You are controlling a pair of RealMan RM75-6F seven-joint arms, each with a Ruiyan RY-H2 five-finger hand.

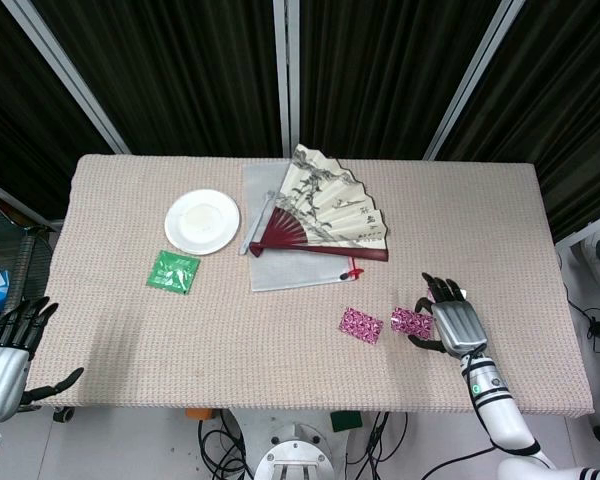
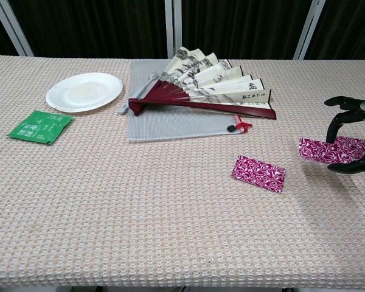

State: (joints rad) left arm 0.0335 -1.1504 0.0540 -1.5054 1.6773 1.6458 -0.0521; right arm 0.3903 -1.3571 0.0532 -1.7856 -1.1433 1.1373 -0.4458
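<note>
My right hand [image 1: 451, 323] is near the table's front right and pinches a magenta patterned packet [image 1: 411, 321] between fingers above and thumb below. The chest view shows the same right hand [image 2: 347, 117] at the right edge of the frame, curled over that packet [image 2: 340, 149]. A second magenta packet [image 1: 361, 325] lies flat on the cloth just left of it, seen in the chest view as the second packet [image 2: 259, 173]. My left hand [image 1: 5, 365] hangs off the table's front left corner with fingers spread, holding nothing.
An unfolded paper fan [image 1: 325, 210] with dark red ribs lies on a grey mat [image 1: 280, 270] at the back centre. A white plate [image 1: 202, 221] and a green sachet [image 1: 173, 271] sit to the left. The woven tablecloth [image 1: 230, 340] covers the table.
</note>
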